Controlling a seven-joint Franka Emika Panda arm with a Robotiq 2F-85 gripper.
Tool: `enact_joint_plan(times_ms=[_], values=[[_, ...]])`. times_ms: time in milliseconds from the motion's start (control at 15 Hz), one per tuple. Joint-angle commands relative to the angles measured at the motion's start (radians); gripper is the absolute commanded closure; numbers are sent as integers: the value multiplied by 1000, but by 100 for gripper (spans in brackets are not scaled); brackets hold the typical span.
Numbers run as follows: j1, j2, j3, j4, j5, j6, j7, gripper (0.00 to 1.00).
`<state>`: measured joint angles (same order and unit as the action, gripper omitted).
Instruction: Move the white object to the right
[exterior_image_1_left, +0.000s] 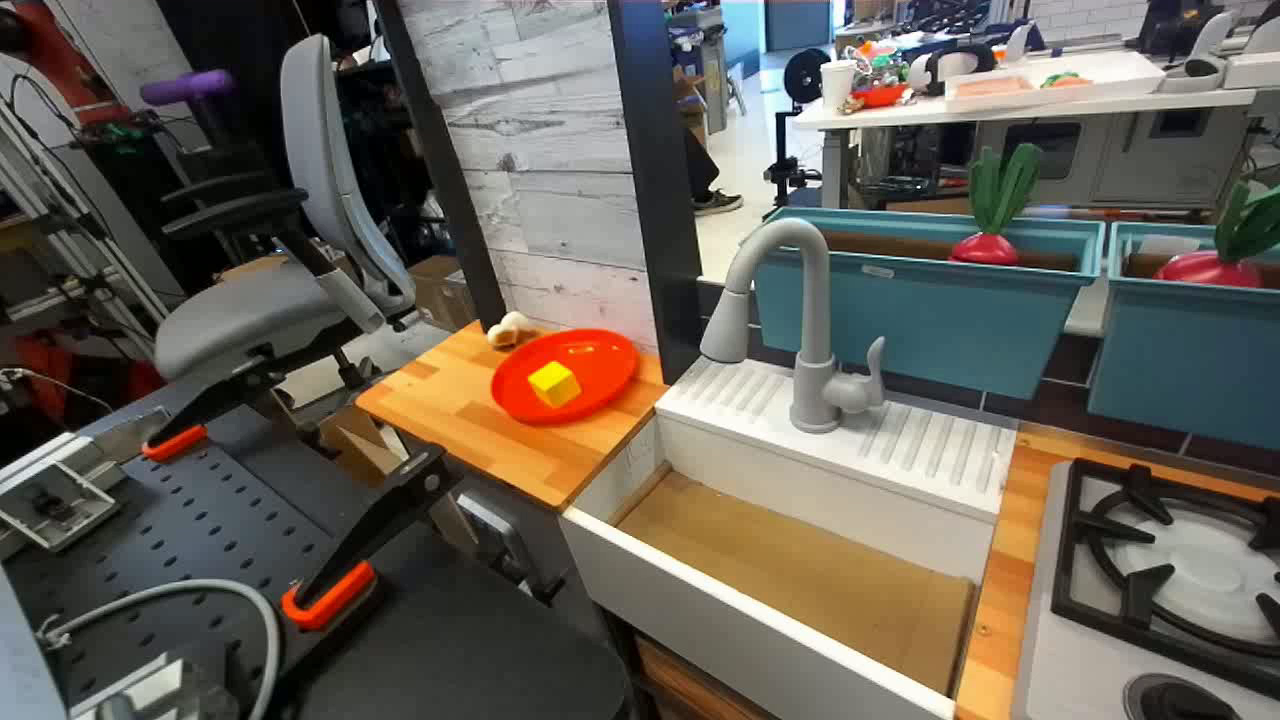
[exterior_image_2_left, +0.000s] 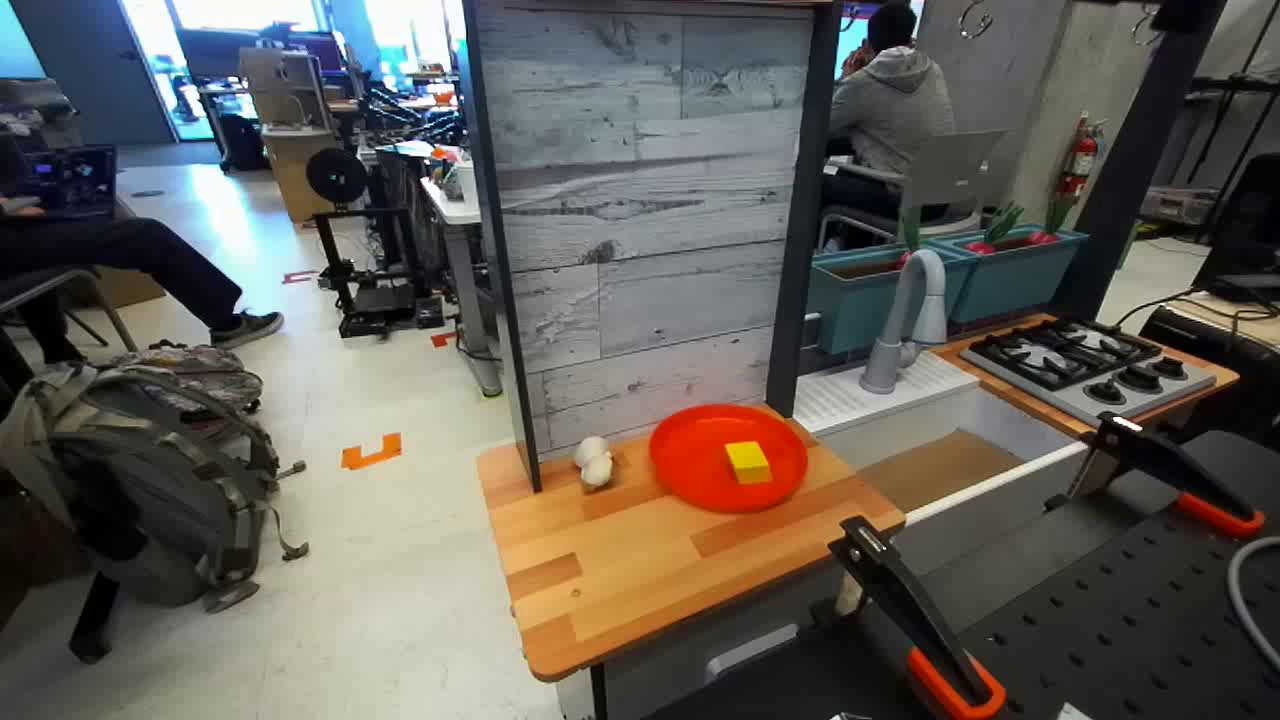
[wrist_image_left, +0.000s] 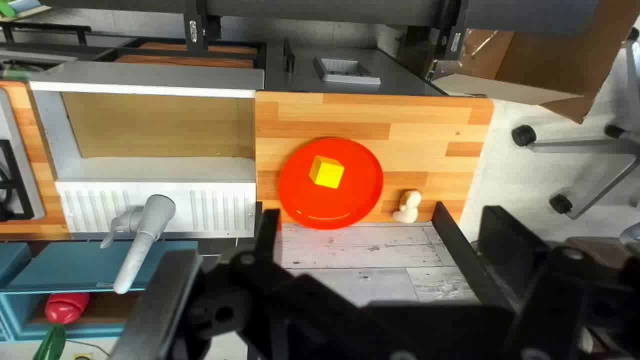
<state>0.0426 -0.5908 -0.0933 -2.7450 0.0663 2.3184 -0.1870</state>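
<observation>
The white object is a small whitish lump of two rounded parts. It lies on the wooden counter near the wall panel, beside the orange-red dish and apart from it. It also shows in both exterior views. A yellow block sits in the dish. My gripper is open and empty in the wrist view, its two dark fingers wide apart. It appears to be well above the counter. The gripper and arm do not show in either exterior view.
A white sink with a grey faucet adjoins the wooden counter. The wood-pattern wall panel with dark posts stands behind the counter. A stove and teal planters are beyond. Black clamps grip the dark table.
</observation>
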Motion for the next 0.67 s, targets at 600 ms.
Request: enact_joint_plan(times_ms=[600], values=[[14,108,14,1,28,143,20,0]])
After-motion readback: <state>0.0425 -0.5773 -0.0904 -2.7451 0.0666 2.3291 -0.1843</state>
